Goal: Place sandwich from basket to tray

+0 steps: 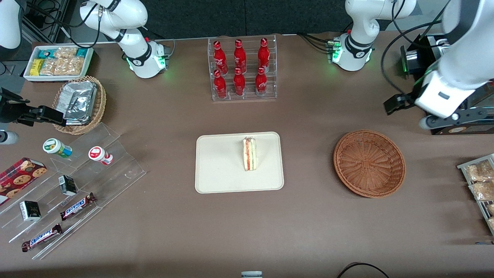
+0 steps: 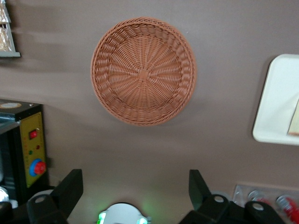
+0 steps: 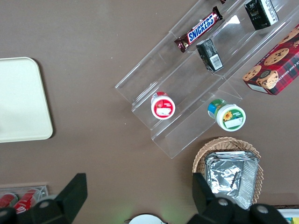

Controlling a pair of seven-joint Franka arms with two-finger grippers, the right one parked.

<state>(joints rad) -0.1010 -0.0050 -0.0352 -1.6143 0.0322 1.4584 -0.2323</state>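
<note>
The sandwich, a pale wedge with a red and green stripe, lies on the cream-white tray at mid-table; a sliver of the sandwich shows at the tray's edge in the left wrist view. The round reddish-brown basket stands empty beside the tray, toward the working arm's end. My gripper hangs open and empty high above the table, farther from the front camera than the basket and near the working arm's base. In the front view one dark finger of the gripper shows.
A clear rack of red bottles stands farther back than the tray. A black control box sits near my arm. Snack packets lie at the working arm's end; a tan foil basket and acrylic steps lie at the parked arm's end.
</note>
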